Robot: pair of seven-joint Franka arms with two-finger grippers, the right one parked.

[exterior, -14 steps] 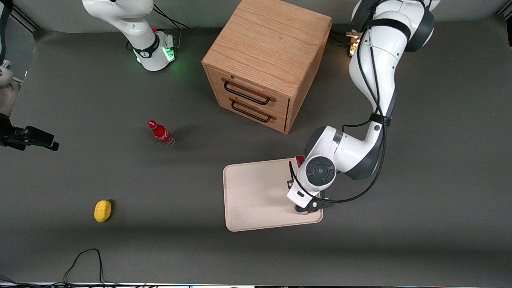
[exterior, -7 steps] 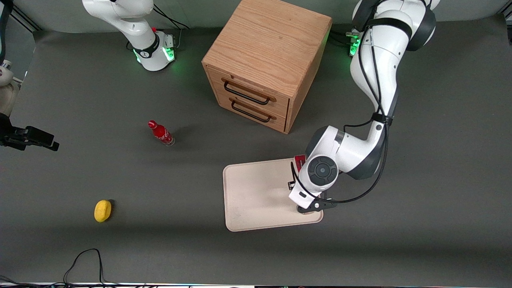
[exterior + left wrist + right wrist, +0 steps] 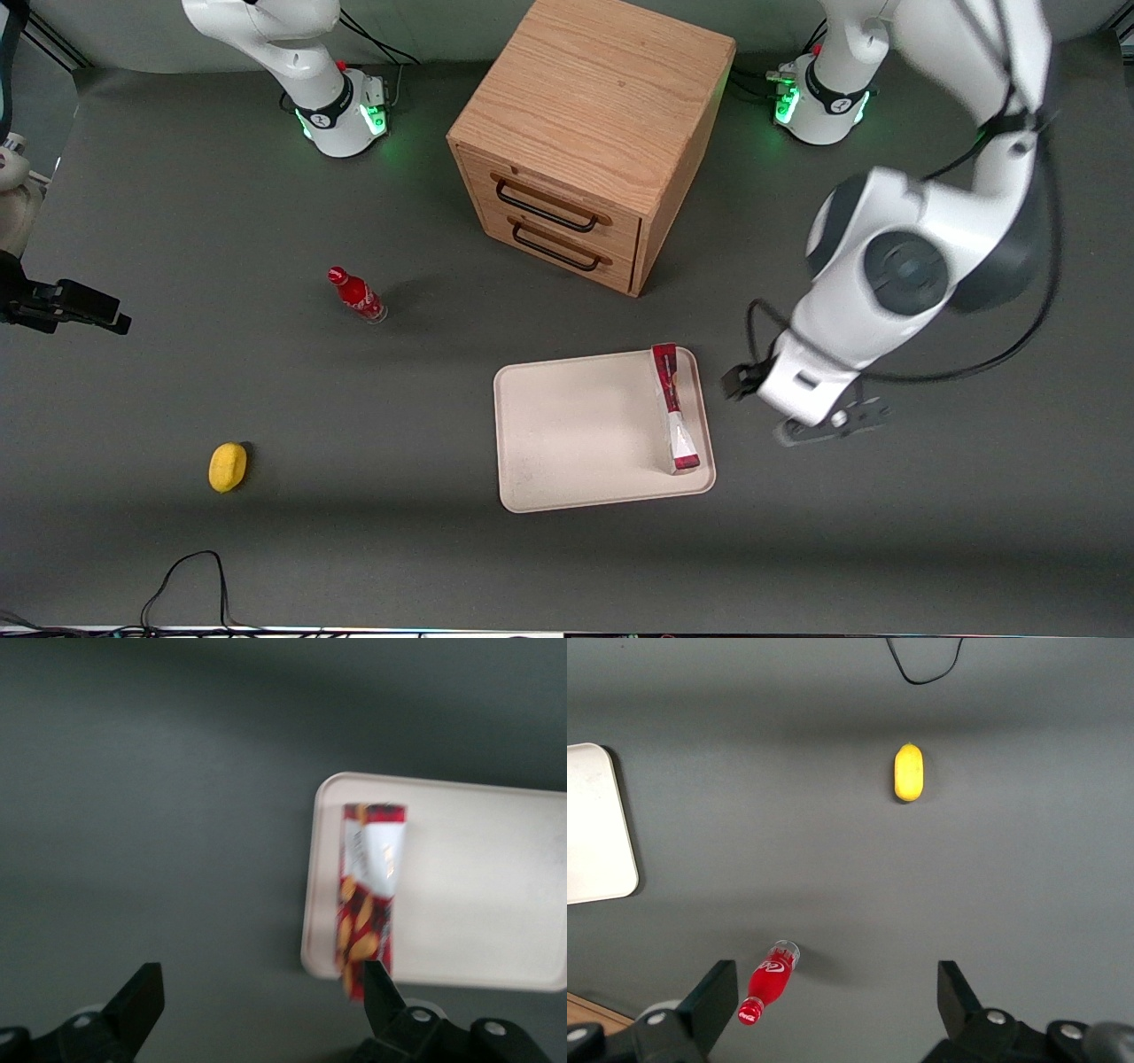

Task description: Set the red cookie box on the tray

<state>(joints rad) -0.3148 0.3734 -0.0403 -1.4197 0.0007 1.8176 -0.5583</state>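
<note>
The red cookie box lies flat on the cream tray, along the tray's edge toward the working arm's end. One end of the box reaches the tray's rim farthest from the front camera. My left gripper is open with nothing between its fingers. It hovers high over bare table beside the tray, toward the working arm's end, apart from the box. In the front view the left arm's wrist partly covers the fingers.
A wooden cabinet with two drawers stands farther from the front camera than the tray. A small red bottle and a yellow object lie toward the parked arm's end. A black cable loops at the table's front edge.
The gripper has let go of the box, risen and swung off the tray toward the working arm's end. The box stays on the tray, now uncovered.
</note>
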